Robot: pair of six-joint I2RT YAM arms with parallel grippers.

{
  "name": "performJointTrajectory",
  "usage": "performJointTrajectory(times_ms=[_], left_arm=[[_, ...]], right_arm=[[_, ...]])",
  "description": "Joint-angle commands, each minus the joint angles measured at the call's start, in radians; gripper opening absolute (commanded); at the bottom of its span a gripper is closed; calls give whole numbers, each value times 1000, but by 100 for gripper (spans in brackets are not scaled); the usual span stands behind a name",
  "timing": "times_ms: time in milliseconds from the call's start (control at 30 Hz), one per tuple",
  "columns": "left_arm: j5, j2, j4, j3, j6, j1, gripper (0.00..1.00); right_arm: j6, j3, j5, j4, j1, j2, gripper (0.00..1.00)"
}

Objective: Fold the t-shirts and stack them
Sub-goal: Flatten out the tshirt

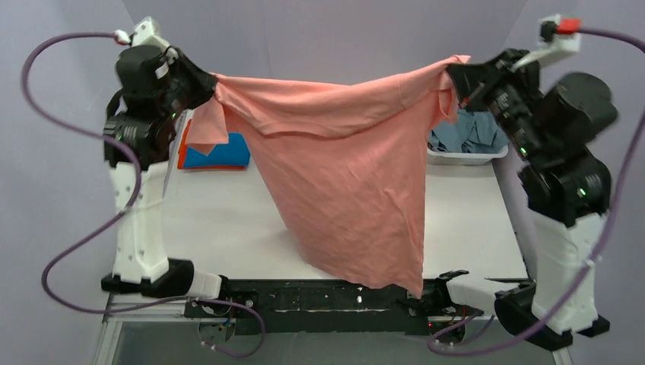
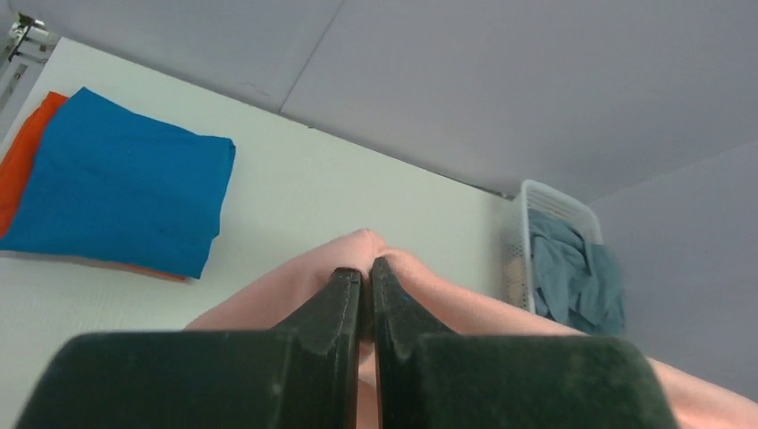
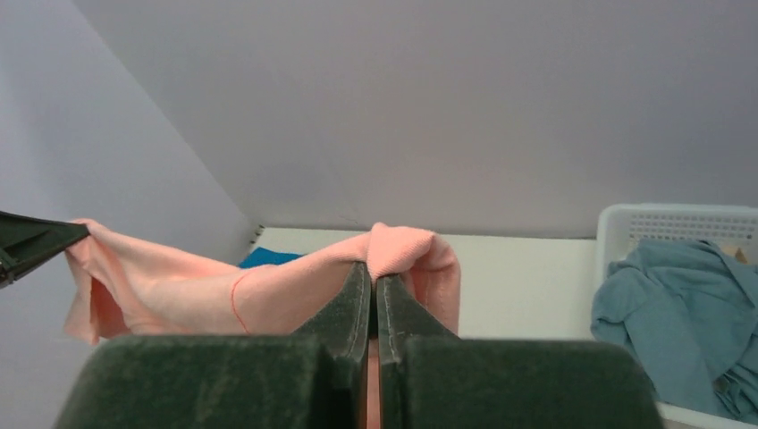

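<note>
The salmon-pink t-shirt hangs stretched in the air between both grippers, its lower end drooping to the table's near edge. My left gripper is shut on its left end; its fingers pinch pink cloth in the left wrist view. My right gripper is shut on the right end; pink cloth bunches over its tips. A folded bright blue t-shirt lies on a folded orange t-shirt at the back left. The grey-blue t-shirt lies crumpled in the basket.
The white perforated basket stands at the back right of the white table. The folded stack sits close to the left arm's column. Grey walls surround the table.
</note>
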Motion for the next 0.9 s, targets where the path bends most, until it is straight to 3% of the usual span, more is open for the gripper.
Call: performJointTrajectory(times_ms=[0,133,167,267,433,567,767,867], left_arm=[[-108,243,81,148,39,3,0],[-91,497,-5,519,10,17,0],[-92,520,25,552,-1,19,0],[-81,495,179,502,-55,28,0],[4,410,214,442,-51,27,0],[133,273,190,178,-10,28,0],[255,-57,230,-562,6,27,0],[289,-156,184,-856,-7,27,0]], right_arm=[[-60,39,64,155,-82,197,1],[43,197,-106,204,-213,349,1],[66,235,-135,230,-239,375,1],[109,300,-194,277,-294,417,1],[118,218,-279,319,-343,366,1],[107,-61,-350,314,-356,211,1],[158,-695,-367,306,-355,-111,1],[192,-923,-370,239,-356,-210,1]])
